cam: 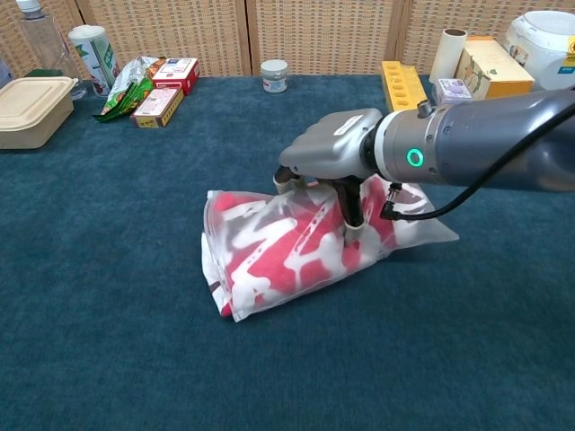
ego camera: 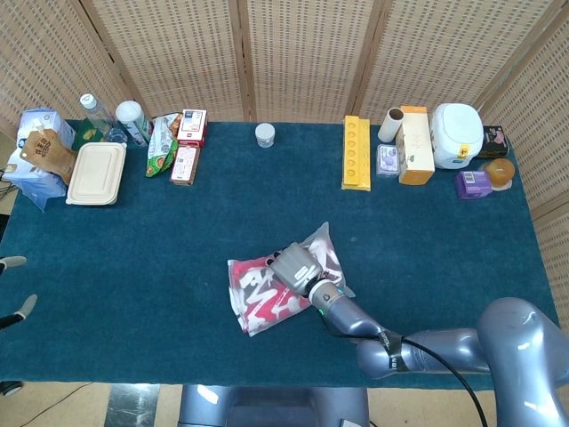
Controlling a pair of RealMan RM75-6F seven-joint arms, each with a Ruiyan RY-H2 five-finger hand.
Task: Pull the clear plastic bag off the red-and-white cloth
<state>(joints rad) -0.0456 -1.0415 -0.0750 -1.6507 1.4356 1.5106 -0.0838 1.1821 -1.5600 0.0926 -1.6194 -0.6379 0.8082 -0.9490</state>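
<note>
bare cloth-covered table (ego camera: pixel 178 258) around bag (ego camera: pixel 258 298)

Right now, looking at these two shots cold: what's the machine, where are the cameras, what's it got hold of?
It is a two-armed robot with five-finger hands, working at a table covered in blue cloth. One picture looks down from the robot's head, the other looks forward from its chest. Only the right hand shows, at the end of a grey arm. It rests on top of a clear plastic bag with a red-and-white cloth still inside, fingers curled down into the plastic. Whether it truly grips the bag is hard to tell. Along the far edge sit a beige lunch box, a yellow tray and a white cooker.
</note>
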